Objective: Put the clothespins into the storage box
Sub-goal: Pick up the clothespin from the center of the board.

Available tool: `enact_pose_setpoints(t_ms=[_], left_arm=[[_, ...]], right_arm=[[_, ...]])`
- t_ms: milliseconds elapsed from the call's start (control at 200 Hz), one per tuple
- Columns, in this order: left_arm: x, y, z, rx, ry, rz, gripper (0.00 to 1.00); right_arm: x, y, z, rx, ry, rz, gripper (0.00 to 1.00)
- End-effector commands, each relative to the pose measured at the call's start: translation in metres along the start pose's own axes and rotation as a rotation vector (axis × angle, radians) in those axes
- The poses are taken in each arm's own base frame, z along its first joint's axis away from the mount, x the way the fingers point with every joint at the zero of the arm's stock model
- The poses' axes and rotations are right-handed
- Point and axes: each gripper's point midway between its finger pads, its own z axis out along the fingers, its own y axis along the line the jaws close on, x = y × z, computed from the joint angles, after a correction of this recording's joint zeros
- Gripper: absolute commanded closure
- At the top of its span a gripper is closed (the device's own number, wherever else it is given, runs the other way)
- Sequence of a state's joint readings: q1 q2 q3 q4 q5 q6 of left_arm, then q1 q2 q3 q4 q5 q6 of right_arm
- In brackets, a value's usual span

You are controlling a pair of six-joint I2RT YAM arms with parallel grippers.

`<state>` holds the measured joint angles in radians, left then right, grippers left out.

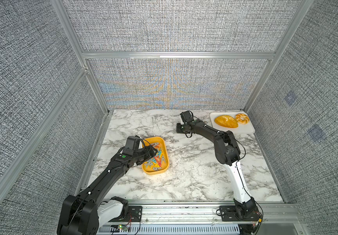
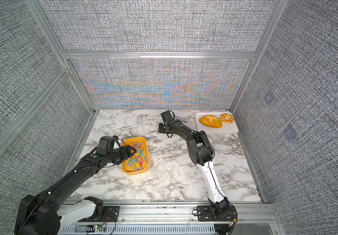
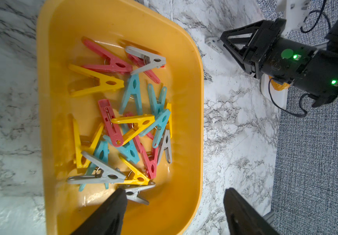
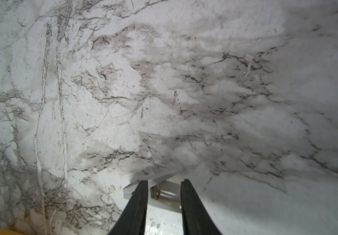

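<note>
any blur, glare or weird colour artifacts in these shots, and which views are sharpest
In both top views the woven back wall shows rainbow moire bands. Left wrist view: clothespins sharp, a pale glare patch on the storage box floor, near fingers soft. Right wrist view: marble table soft and smeared, with a grey shadow across it.

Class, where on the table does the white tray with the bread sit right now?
In both top views, the white tray sits in the table's far right corner, just beyond the right gripper, away from the storage box.
</note>
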<state>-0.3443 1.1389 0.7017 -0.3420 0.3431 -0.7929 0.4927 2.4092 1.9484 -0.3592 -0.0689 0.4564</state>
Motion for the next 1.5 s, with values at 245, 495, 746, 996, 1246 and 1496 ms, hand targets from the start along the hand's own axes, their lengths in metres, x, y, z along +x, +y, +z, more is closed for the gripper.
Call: enact_pose_setpoints(t_ms=[245, 495, 746, 996, 1246, 1496], left_arm=[[0.000, -0.002, 0.003, 0.019, 0.004, 0.009, 0.20], [0.000, -0.005, 0.006, 0.038, 0.014, 0.005, 0.21], [0.002, -0.005, 0.003, 0.044, 0.010, 0.005, 0.20], [0.004, -0.005, 0.001, 0.049, 0.008, 0.003, 0.20], [0.005, -0.005, -0.003, 0.050, -0.002, 0.005, 0.20], [0.005, -0.004, -0.003, 0.046, -0.001, -0.001, 0.20]], right_arm=[[0.006, 0.012, 0.000, -0.069, 0.005, -0.035, 0.67], [0.020, 0.025, -0.011, -0.109, 0.012, -0.070, 0.66], [0.037, 0.038, -0.016, -0.121, 0.043, -0.113, 0.66], [0.044, 0.040, -0.020, -0.082, 0.050, -0.164, 0.66], [0.024, 0.036, -0.040, -0.007, -0.018, -0.299, 0.66], [0.033, 0.023, -0.026, 0.055, 0.030, -0.441, 0.66]])
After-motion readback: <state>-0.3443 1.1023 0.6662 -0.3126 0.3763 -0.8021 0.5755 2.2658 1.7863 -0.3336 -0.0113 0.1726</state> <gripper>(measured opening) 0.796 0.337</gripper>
